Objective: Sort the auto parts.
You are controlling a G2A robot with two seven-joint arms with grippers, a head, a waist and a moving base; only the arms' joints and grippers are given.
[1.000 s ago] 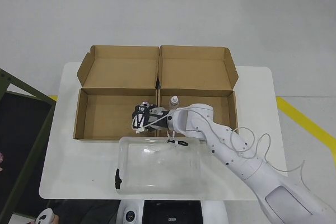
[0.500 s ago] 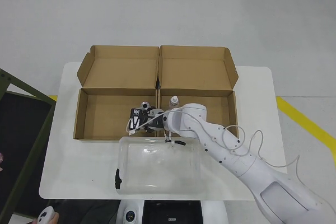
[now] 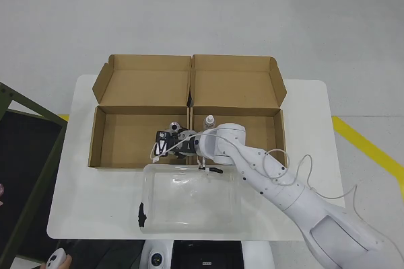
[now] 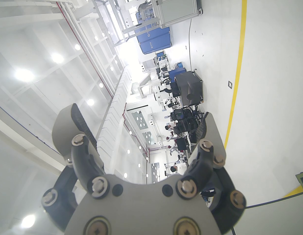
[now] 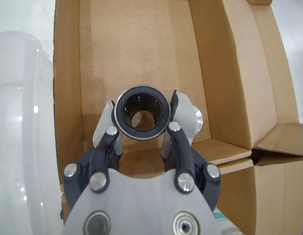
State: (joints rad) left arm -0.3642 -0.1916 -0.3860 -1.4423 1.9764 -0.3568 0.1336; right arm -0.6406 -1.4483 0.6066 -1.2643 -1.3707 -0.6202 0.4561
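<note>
The right gripper point(image 5: 143, 110) pinches one black linear bearing point(image 5: 141, 133) over the left cardboard box point(image 3: 121, 141), one of two. The left gripper point(image 4: 139, 121) is spread.

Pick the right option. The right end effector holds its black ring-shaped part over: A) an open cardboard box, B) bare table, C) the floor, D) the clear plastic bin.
A: in the right wrist view the right end effector grips the ring-shaped part, with the brown floor of a cardboard box directly behind it.
</note>
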